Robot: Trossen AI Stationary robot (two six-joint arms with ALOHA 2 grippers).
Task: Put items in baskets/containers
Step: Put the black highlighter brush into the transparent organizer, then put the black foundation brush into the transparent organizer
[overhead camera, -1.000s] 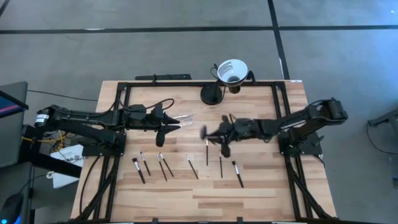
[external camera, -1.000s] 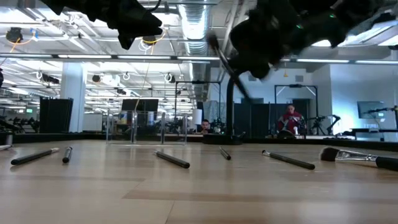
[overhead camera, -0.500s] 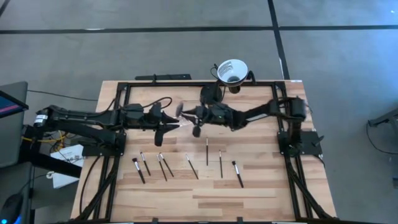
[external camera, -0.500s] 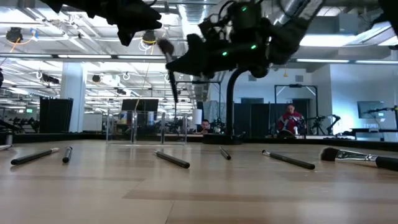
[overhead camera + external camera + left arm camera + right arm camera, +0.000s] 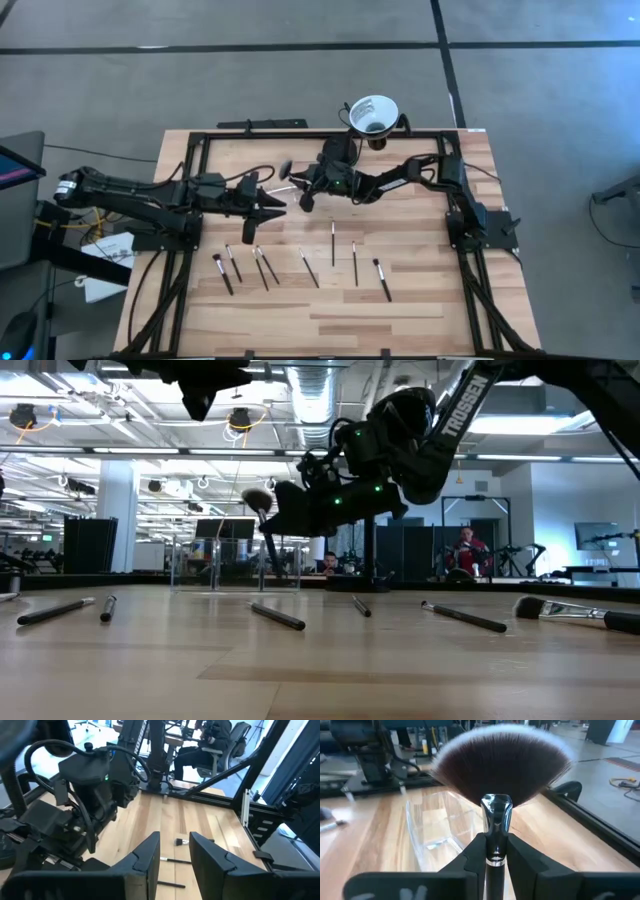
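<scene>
My right gripper (image 5: 301,187) hovers over the table's far middle, shut on a fan brush with a wide fluffy dark head (image 5: 502,762) and a silver ferrule. Right in front of it the clear plastic holder (image 5: 432,832) rests on the wood (image 5: 290,188). My left gripper (image 5: 267,205) is open and empty (image 5: 175,852), raised just left of the holder. Several thin dark-handled brushes (image 5: 308,267) lie flat in a row nearer the table's near edge, also visible in the low view (image 5: 277,617). My right gripper pinches the fan brush between its two fingers on the dark handle just below the silver ferrule (image 5: 495,851). The brush is lifted clear of the table, tilted, with its head up (image 5: 257,500) and its shaft slanting down below the fingers (image 5: 270,550).
A white funnel-shaped cup (image 5: 372,113) on a black stand (image 5: 340,151) sits at the far edge behind the right arm. Black frame rails (image 5: 300,133) border the table. A larger brush (image 5: 570,610) lies at the right. People sit in the room beyond (image 5: 467,550).
My right gripper has carried the fan brush from the table's middle toward the left and far side, up to the clear holder, and has come down; the brush's head now sits lower in the low view.
</scene>
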